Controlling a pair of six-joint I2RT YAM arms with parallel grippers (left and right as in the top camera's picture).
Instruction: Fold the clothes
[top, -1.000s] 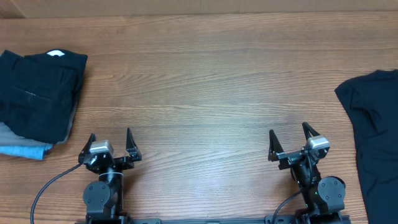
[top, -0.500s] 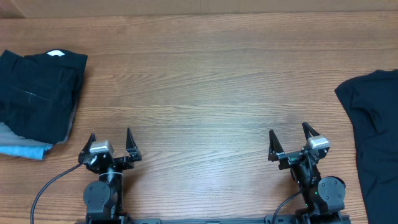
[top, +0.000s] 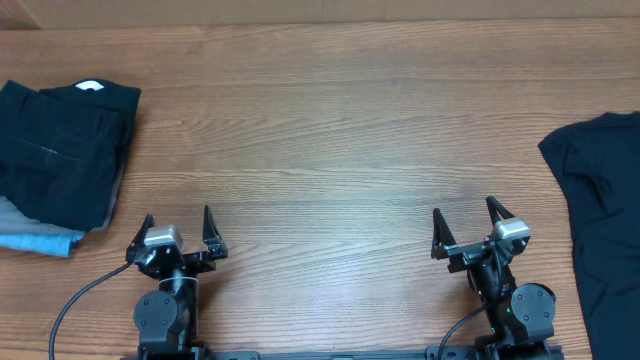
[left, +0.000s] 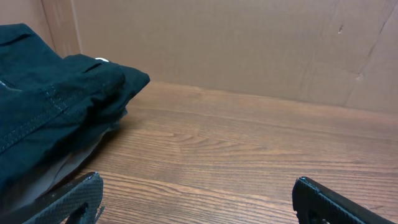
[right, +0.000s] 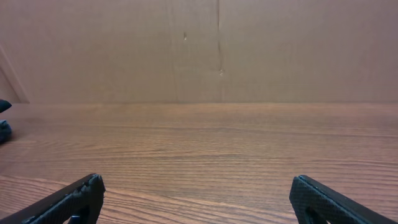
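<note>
A folded black garment (top: 62, 150) with a white neck label lies on a pile at the table's left edge; the left wrist view shows it (left: 56, 106) at the left. A second black garment (top: 605, 200) lies unfolded at the right edge, partly out of frame. My left gripper (top: 178, 222) stands open near the front edge, right of the pile, with nothing between its fingers (left: 74, 196). My right gripper (top: 465, 215) is also open and empty, left of the unfolded garment. In the right wrist view its fingertips (right: 84, 193) frame bare wood.
Under the folded black garment lie a grey garment (top: 15, 215) and a light-blue one (top: 40, 243). A brown cardboard wall (right: 217, 50) closes the far side of the wooden table (top: 340, 130). A cable (top: 80, 295) runs from the left gripper's wrist.
</note>
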